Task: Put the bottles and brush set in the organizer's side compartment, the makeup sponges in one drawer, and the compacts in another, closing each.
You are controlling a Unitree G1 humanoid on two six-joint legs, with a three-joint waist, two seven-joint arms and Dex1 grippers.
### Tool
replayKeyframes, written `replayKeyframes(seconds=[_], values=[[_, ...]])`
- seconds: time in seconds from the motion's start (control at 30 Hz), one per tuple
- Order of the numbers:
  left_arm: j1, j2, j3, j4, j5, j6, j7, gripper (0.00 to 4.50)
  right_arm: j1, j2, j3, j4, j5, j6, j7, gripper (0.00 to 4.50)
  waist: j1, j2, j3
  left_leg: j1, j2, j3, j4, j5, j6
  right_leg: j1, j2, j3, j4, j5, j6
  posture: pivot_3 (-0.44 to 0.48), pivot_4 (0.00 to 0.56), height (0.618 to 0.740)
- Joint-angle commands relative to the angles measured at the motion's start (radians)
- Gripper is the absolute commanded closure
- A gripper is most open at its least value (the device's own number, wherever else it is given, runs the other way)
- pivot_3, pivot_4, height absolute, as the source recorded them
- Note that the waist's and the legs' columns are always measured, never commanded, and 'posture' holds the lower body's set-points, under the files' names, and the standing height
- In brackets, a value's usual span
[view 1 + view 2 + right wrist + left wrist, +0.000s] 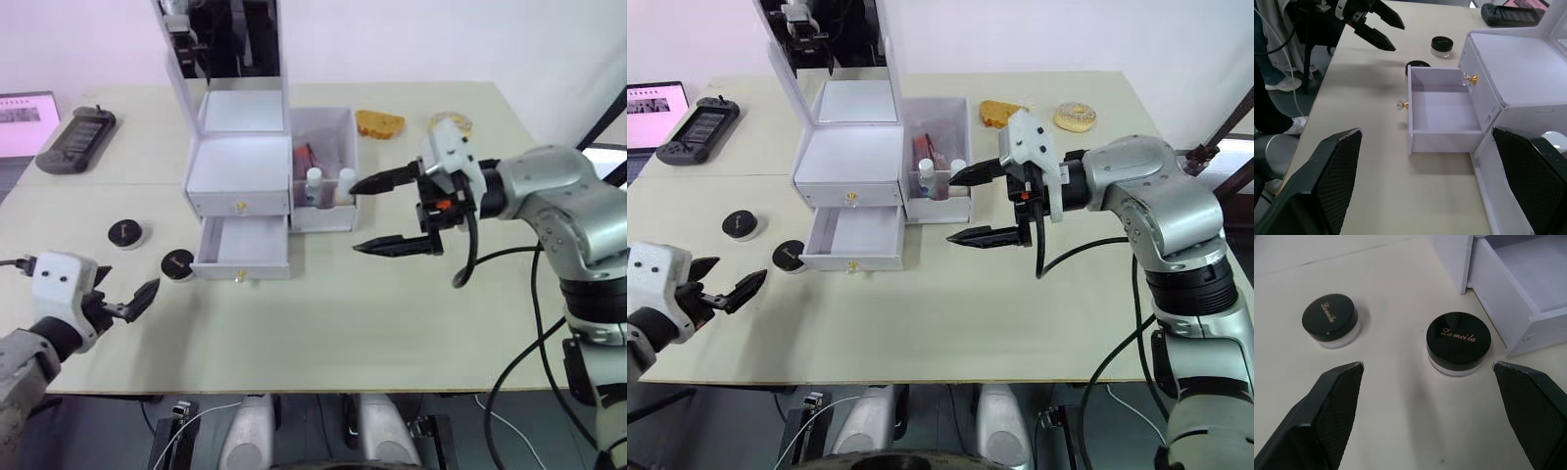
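Left gripper [137,299] spread wide, empty, hovering low over the table [392,323]. Straight ahead of its fingers, close and in the right half of the gap: the nearer compact [1458,344], a small round jar with a glossy black lid and a clear base, standing flat. Looks light and rigid, probably slick on the lid and the rounded wall; likely best pinched across the sides low down, fingers squarely opposite, so as not to squirt it out. Lid may only be screwed or pressed on, so lifting by the top alone seems risky. Further off and to one side of the gripper: the second compact [1330,320], same kind, well apart from the first. Just beyond the nearer compact: the lower drawer [243,247] of the white organizer [240,162], pulled open and empty, its corner almost touching the jar. Upper drawer [239,201] shut. Bottles [328,184] already standing in the side compartment [323,157]. On the far side of the organizer: right gripper [377,213], also wide and empty, held above the table beside the compartment.
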Motion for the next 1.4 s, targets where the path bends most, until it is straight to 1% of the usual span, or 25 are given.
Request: replayKeyframes(seconds=[0.03, 0.2, 0.3, 0.47, 0.6, 0.77, 0.97, 1.1, 1.2, 1.27, 1.4], values=[[-0.027, 0.000, -0.038, -0.012, 0.013, 0.022, 0.023, 0.03, -0.037, 0.000, -0.019, -0.024, 0.004, -0.007, -0.006, 0.00, 0.000, 0.000, 0.000, 0.000, 0.000, 0.000, 0.000, 0.000, 0.000, 0.000, 0.000, 0.000, 0.000, 0.000, 0.000, 0.000, 0.150, 0.740], [-0.105, 0.006, -0.125, 0.047, 0.032, 0.034, 0.020, 0.03, -0.045, -0.008, -0.033, -0.025, -0.005, -0.006, -0.030, 0.00, 0.000, 0.000, 0.000, 0.000, 0.000, 0.000, 0.001, 0.000, 0.000, 0.000, 0.000, 0.000, 0.001, 0.000, 0.000, 0.000, 0.150, 0.740], [-0.139, 0.014, -0.178, 0.092, 0.067, 0.029, 0.021, 0.03, -0.049, -0.014, -0.042, -0.028, -0.005, -0.003, -0.040, 0.00, 0.000, 0.000, 0.000, 0.000, 0.000, 0.000, 0.001, 0.000, 0.000, 0.000, 0.000, 0.000, 0.001, 0.001, 0.000, 0.000, 0.150, 0.740], [-0.183, 0.006, -0.222, 0.144, 0.095, 0.020, 0.017, 0.03, -0.043, -0.027, -0.053, -0.046, -0.003, 0.005, -0.052, 0.00, -0.001, 0.000, 0.000, 0.000, 0.000, 0.000, 0.000, 0.000, 0.000, -0.001, 0.000, 0.001, 0.001, 0.000, 0.000, 0.000, 0.150, 0.740], [-0.227, -0.002, -0.269, 0.221, 0.134, -0.021, 0.001, 0.03, -0.041, -0.037, -0.059, -0.055, -0.005, 0.012, -0.066, 0.00, 0.000, 0.000, 0.000, 0.000, 0.000, 0.000, 0.000, 0.000, 0.000, -0.001, 0.001, 0.001, 0.001, 0.001, 0.000, 0.000, 0.150, 0.740], [-0.281, -0.002, -0.307, 0.313, 0.168, -0.078, -0.034, 0.03, -0.044, -0.041, -0.062, -0.072, 0.012, 0.031, -0.077, 0.00, 0.000, 0.000, 0.000, 0.000, 0.000, 0.001, 0.000, 0.000, 0.000, -0.001, 0.001, 0.001, 0.001, 0.001, 0.000, 0.000, 0.150, 0.740], [-0.303, -0.003, -0.313, 0.369, 0.177, -0.138, -0.087, 0.03, -0.044, -0.045, -0.064, -0.079, 0.019, 0.041, -0.082, 0.00, 0.000, 0.000, 0.000, 0.000, 0.000, 0.001, 0.000, 0.000, 0.000, -0.001, 0.000, 0.001, 0.001, 0.001, 0.000, 0.000, 0.150, 0.740], [-0.328, 0.003, -0.333, 0.441, 0.201, -0.186, -0.117, 0.03, -0.042, -0.047, -0.063, -0.087, 0.019, 0.041, -0.086, 0.00, 0.001, 0.000, 0.000, 0.000, 0.000, 0.001, 0.000, 0.000, 0.000, -0.001, 0.000, 0.001, 0.001, 0.001, 0.000, 0.000, 0.150, 0.740], [-0.341, -0.001, -0.331, 0.474, 0.213, -0.209, -0.126, 0.87, -0.043, -0.047, -0.065, -0.091, 0.021, 0.045, -0.091, 0.00, 0.001, 0.000, 0.000, 0.000, 0.000, 0.001, 0.001, 0.000, 0.000, -0.001, 0.000, 0.001, 0.001, 0.001, 0.000, 0.000, 0.150, 0.740], [-0.346, 0.003, -0.326, 0.483, 0.211, -0.215, -0.139, 1.80, -0.042, -0.049, -0.064, -0.091, 0.020, 0.043, -0.090, 0.00, 0.000, 0.000, 0.000, 0.000, 0.000, 0.001, 0.001, 0.000, 0.000, -0.001, 0.000, 0.001, 0.001, 0.001, 0.000, 0.000, 0.150, 0.740], [-0.338, 0.032, -0.292, 0.467, 0.198, -0.204, -0.164, 1.85, -0.037, -0.054, -0.060, -0.092, 0.018, 0.038, -0.084, 0.00, 0.000, 0.000, 0.000, 0.000, 0.000, 0.001, 0.000, 0.000, 0.000, -0.001, 0.000, 0.001, 0.001, 0.001, 0.000, 0.000, 0.150, 0.740]])
